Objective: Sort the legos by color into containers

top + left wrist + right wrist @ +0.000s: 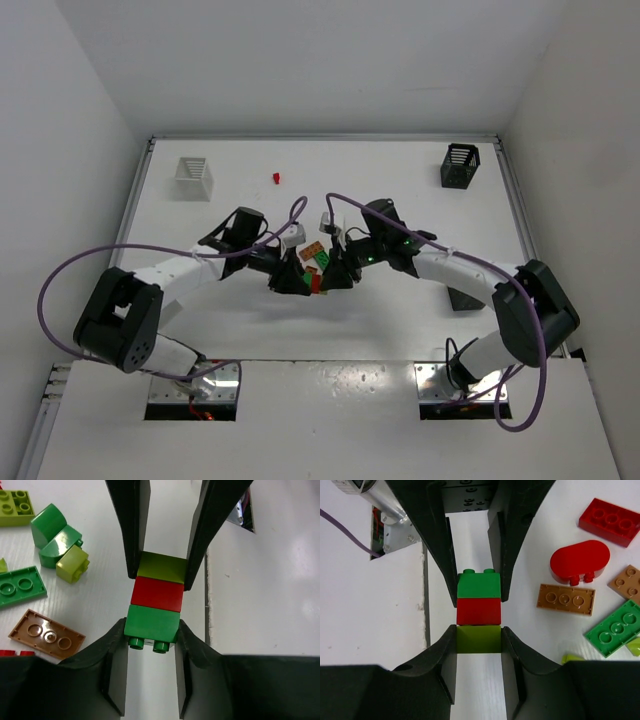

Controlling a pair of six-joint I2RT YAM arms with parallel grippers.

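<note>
Inspecting the hold, we find a stack of three legos [156,595] bridging both arms near the middle of the table [400,170]; it is lifted. The left gripper [151,630] pinches the green brick [151,621], which sits at the 6 o'clock end in its own wrist view. The right gripper [478,640] pinches the yellow-green brick [478,638] at the opposite end. The red brick [478,611] sits between them, clamped by neither.

The long axis runs straight from one pair of fingers to the other, 12 to 6 in both wrist views, so we judge that separation calls for a pull or bend along that line. Neither arm is nearer; each holds its own end.

Loose legos [22,585] lie at 9 o'clock of the left fingers. In the top view a white basket [194,178] stands at 10 o'clock and a black basket [459,166] at 2 o'clock, both well apart from the stack.
</note>
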